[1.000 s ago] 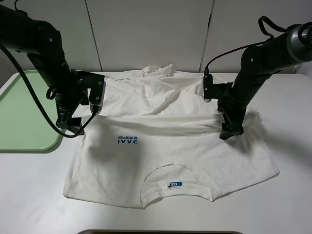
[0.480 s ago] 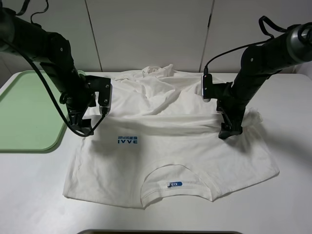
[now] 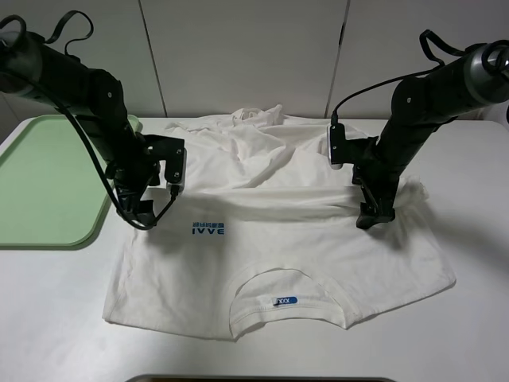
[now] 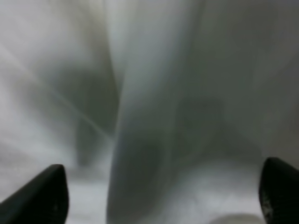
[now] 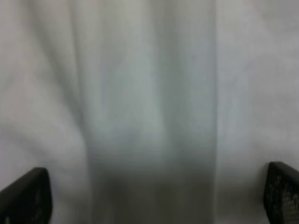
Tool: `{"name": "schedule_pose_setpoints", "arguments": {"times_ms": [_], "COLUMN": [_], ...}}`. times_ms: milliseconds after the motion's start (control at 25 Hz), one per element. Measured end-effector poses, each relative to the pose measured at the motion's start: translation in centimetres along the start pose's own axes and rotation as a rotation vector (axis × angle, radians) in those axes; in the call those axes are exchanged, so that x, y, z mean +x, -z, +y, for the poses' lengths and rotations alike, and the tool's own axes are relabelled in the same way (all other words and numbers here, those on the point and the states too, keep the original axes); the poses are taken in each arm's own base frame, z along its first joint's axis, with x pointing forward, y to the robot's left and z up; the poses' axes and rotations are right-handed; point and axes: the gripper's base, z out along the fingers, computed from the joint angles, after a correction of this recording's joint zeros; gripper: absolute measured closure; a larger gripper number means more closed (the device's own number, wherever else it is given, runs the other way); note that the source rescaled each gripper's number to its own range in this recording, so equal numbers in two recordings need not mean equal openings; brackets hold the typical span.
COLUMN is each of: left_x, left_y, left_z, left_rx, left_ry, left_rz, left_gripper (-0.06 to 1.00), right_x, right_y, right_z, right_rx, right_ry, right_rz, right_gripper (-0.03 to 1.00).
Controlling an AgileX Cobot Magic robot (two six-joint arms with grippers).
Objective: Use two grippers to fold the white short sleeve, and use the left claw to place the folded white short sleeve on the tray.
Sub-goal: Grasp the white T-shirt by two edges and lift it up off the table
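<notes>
The white short sleeve (image 3: 278, 247) lies flat on the table, its far part folded over toward the middle, the blue lettering (image 3: 208, 229) and neck label (image 3: 285, 301) facing up. My left claw (image 3: 137, 208) points down onto the shirt's left edge, next to the tray (image 3: 40, 183). In the left wrist view its fingers (image 4: 46, 196) stand wide apart over a blurred ridge of cloth (image 4: 154, 140). My right gripper (image 3: 372, 215) presses down at the fold's right end. Its fingertips (image 5: 25, 196) also stand wide apart, with white cloth (image 5: 149, 116) between them.
The pale green tray holds nothing and sits at the table's left edge. Bare white table (image 3: 56, 318) surrounds the shirt at the front and sides. A wall of white panels (image 3: 246, 56) stands close behind. A dark strip (image 3: 262, 379) shows at the near edge.
My left arm has swung right, from the tray's edge onto the shirt's left side. The right arm has stayed in place on the fold.
</notes>
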Motion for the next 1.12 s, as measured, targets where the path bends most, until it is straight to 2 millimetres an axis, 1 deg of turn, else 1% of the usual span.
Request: {"name": "schedule_pose_setpoints", "arguments": {"times_ms": [240, 320, 360, 400, 440, 560, 600, 680, 720, 760, 800, 840, 1120], "left_x": [0.11, 0.11, 0.11, 0.10, 0.10, 0.10, 0.10, 0.10, 0.09, 0.09, 0.09, 0.09, 0.09], "left_y": [-0.76, -0.76, -0.76, -0.76, -0.76, -0.76, -0.76, -0.76, -0.76, -0.76, -0.76, -0.76, -0.76], "left_z": [-0.10, -0.08, -0.08, -0.08, -0.07, -0.06, -0.06, -0.06, -0.06, -0.06, -0.07, -0.07, -0.07], "left_rx": [0.019, 0.017, 0.017, 0.016, 0.015, 0.014, 0.014, 0.014, 0.014, 0.014, 0.015, 0.015, 0.015], "left_ry": [-0.001, -0.001, -0.001, -0.001, -0.001, -0.001, -0.001, -0.001, -0.001, 0.000, 0.001, 0.001, 0.002], "left_rz": [0.009, 0.008, 0.008, 0.008, 0.008, 0.007, 0.007, 0.007, 0.007, 0.006, 0.006, 0.006, 0.006], "left_gripper": [0.30, 0.40, 0.46, 0.52, 0.58, 0.78, 0.78, 0.85, 0.88, 0.91, 0.94, 0.94, 0.94], "right_x": [-0.05, -0.06, -0.06, -0.06, -0.07, -0.14, -0.16, -0.18, -0.14, -0.14, -0.15, -0.16, -0.18], "right_y": [-0.05, -0.05, -0.05, -0.05, -0.11, -0.23, -0.24, -0.30, -0.36, -0.39, -0.39, -0.34, -0.18], "right_z": [-0.05, -0.05, -0.03, -0.03, 0.15, 0.30, 0.30, 0.38, 0.62, 0.71, 0.72, 0.71, 0.67], "right_rx": [-0.005, -0.005, -0.008, -0.008, -0.027, -0.041, -0.041, -0.050, -0.072, -0.078, -0.080, -0.079, -0.075], "right_ry": [0.003, 0.002, 0.000, 0.000, -0.011, -0.033, -0.035, -0.043, -0.050, -0.054, -0.057, -0.057, -0.057], "right_rz": [-0.002, -0.002, -0.003, -0.003, -0.003, -0.013, -0.014, -0.017, -0.014, -0.014, -0.016, -0.017, -0.019], "right_gripper": [-0.03, -0.03, -0.01, -0.01, 0.13, 0.35, 0.38, 0.52, 0.69, 0.78, 0.91, 0.94, 0.93]}}
